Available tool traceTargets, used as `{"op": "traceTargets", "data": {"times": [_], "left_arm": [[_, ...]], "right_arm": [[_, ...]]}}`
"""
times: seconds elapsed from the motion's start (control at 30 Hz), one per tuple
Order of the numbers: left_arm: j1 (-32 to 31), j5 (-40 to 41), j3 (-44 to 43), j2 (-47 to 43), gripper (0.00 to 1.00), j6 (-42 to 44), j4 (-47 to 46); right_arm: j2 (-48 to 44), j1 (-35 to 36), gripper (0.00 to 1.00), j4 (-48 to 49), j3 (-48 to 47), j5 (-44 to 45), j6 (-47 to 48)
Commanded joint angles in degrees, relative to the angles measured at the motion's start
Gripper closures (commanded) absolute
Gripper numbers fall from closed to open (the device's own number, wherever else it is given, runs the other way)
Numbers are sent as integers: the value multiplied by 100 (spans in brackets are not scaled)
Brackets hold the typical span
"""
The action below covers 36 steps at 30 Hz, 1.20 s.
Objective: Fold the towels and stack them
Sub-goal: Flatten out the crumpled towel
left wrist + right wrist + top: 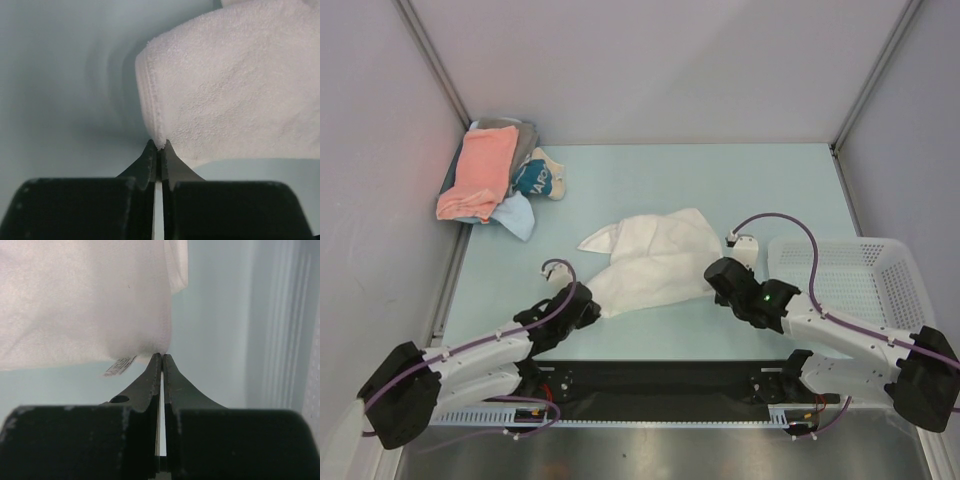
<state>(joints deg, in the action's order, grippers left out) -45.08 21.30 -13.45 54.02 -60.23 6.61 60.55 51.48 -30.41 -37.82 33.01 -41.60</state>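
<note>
– Now, nearest row first: what are the two arms doing?

– Entry one, left gripper [592, 306] [158, 145]: its fingers are pressing together and pinching the hemmed corner of the white towel [655, 255] [235, 100]. Entry two, right gripper [715, 272] [162, 356]: its fingers are likewise pressing together, nipping that towel's [85, 300] opposite near edge, just beside a small sewn label [120, 365].

– And where is the white towel lying?

– It is lying rumpled in the middle of the pale counter [720, 190], between the two grippers. It is spreading away from them in two lobes, a pointed one that is reaching toward the left and another that is reaching toward the far right.

– What is sitting alongside?

– Entry three, one white basket [880, 270] with slotted walls, sitting at the counter's right edge just beside the right arm. The right wrist view is showing its wall only as a blur.

– And farther back?

– Entry four, a pile in the far left corner, against the wall. The salmon-pink towel [480, 172] is lying on top. The grey towel [525, 135] is showing behind it, and the light blue towel [517, 215] is poking out on the near side. Entry five, one teal bundle [535, 180] with white print, sitting just to the right of that pile and touching it.
</note>
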Motion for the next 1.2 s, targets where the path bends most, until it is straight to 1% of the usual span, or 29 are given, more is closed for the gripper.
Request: {"op": "traceTargets", "data": {"times": [0.0,0.1,0.13,0.17,0.2,0.23,0.27,0.3,0.33,0.4,0.43,0.47,0.53,0.57,0.63,0.67,0.7,0.73,0.8,0.83,0.87,0.9,0.93,1.0,1.03,1.17], "left_arm": [[8,145,-332,-127,100,186,488],[17,391,-965,-295,100,599,867],[17,401,-1158,-400,100,878,938],[17,445,-1612,-436,100,1020,1147],[17,489,-1878,-462,100,1170,1280],[17,480,-2150,-471,100,1580,1325],[17,498,-2805,-445,100,1793,1508],[17,524,-3212,-358,100,2004,1649],[17,559,-4069,-157,100,2441,1798],[17,690,-4952,73,100,2813,2282],[17,587,-5331,143,100,3224,2344],[17,534,-6013,266,100,3419,2449],[8,411,-6658,363,100,3919,2564],[8,184,-7305,433,100,4087,2712],[-36,-72,-7933,618,100,4578,2836],[-53,-282,-8449,645,100,4738,2872],[-62,-432,-8637,645,100,5035,2820],[-71,-529,-9005,636,100,5143,2793],[-71,-880,-9393,654,100,5336,2731],[-71,-951,-9795,697,100,5485,2731],[-80,-1196,-9991,724,100,5574,2723],[-80,-1277,-10167,750,100,5679,2731],[-80,-1391,-10551,820,100,5741,2731],[-80,-1706,-10879,882,100,5838,2749],[-80,-1769,-11194,934,100,5882,2714],[-80,-1814,-11776,1084,100,5970,2574]], "right_arm": [[-52,-94,100,88,-391,38,205],[-88,-147,100,62,-742,-32,398],[-114,-165,100,79,-848,-102,616],[-140,-174,100,79,-1015,-128,697],[-149,-200,100,71,-1408,-172,854],[-141,-235,100,53,-1716,-251,1134],[-132,-244,100,36,-2015,-260,1311],[-114,-244,100,18,-2306,-226,1461],[-88,-244,100,35,-2978,-182,1810],[26,-244,100,53,-3684,-199,2129],[61,-235,100,62,-4010,-260,2269],[79,-218,100,105,-4605,-339,2575],[123,-165,100,289,-5084,-471,2867],[141,-95,100,351,-5564,-524,3147],[237,-16,100,492,-6033,-681,3386],[264,63,100,553,-6218,-752,3535],[281,229,100,702,-6576,-805,3815],[342,326,100,773,-6710,-849,3966],[387,650,100,1001,-7131,-849,4360],[404,748,100,1081,-7238,-832,4476],[439,836,100,1177,-7361,-832,4581],[448,1011,100,1326,-7545,-893,4791],[457,1082,100,1397,-7651,-919,4880],[449,1188,100,1642,-7766,-1007,5004],[457,1232,100,1696,-7897,-1086,5109],[580,1233,100,1916,-8197,-1087,5328]]}}
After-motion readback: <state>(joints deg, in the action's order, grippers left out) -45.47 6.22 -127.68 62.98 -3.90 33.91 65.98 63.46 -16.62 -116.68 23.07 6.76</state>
